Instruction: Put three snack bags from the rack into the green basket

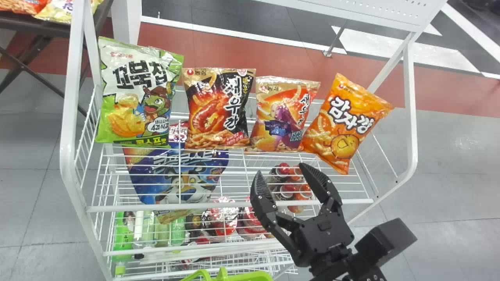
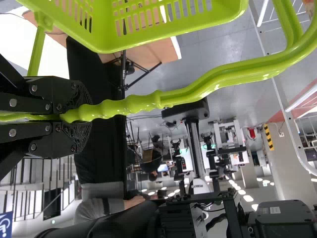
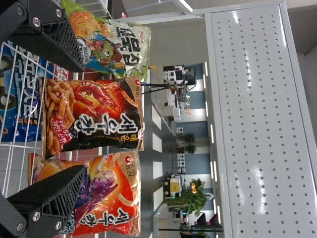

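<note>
Head view: my right gripper [image 1: 279, 168] stands with its two fingers spread wide, over the front of the white rack [image 1: 230, 204]. Four bags stand in a row just beyond my fingertips, apart from them: green-and-white bag [image 1: 136, 93] at the left, black-and-orange bag [image 1: 218, 109] next, then the bag with the purple-haired figure [image 1: 283, 117], and at the right the orange potato bag [image 1: 345, 121], tilted. From my right wrist view, the black-and-orange bag lies ahead, between the lines of my two fingers, while one finger partly covers the bag with the purple-haired figure. Down at my left, my left gripper [image 2: 77, 117] is clamped on the handle [image 2: 148, 103] of the green basket [image 2: 168, 35]. A blue bag [image 1: 175, 175] lies lower in the rack.
</note>
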Tool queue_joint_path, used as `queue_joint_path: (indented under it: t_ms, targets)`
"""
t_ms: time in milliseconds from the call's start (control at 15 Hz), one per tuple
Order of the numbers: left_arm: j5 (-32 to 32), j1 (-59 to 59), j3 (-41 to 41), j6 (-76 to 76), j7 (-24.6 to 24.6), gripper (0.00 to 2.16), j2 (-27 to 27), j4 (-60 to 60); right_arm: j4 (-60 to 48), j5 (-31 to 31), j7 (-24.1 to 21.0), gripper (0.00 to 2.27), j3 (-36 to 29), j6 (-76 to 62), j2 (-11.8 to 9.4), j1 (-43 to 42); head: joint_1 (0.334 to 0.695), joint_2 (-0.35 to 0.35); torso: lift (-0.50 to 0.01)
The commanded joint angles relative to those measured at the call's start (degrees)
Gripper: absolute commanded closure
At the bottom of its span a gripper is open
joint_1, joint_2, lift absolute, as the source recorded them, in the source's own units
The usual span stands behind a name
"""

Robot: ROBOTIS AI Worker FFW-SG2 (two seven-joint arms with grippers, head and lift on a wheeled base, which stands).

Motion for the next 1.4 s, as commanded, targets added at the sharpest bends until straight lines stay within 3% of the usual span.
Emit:
queue_joint_path:
  t_ms: [0,1067,1333]
  targets:
    - [0.00,0.00,0.00,0.02,-0.06,1.41,-0.15,0.09,0.55,0.00,-0.07,0.13,0.26,0.00,-0.08,-0.40,0.695,-0.350,0.000]
    - [-0.53,-0.44,-0.35,-0.16,-0.94,1.41,-0.15,0.61,3.80,-0.18,1.33,0.13,0.61,0.17,0.01,-3.74,0.695,-0.350,0.000]
    - [-0.53,-0.71,-0.70,-1.21,-0.85,1.41,-0.15,1.67,10.83,-0.27,1.69,0.13,3.07,4.04,0.36,-13.32,0.695,-0.350,0.000]
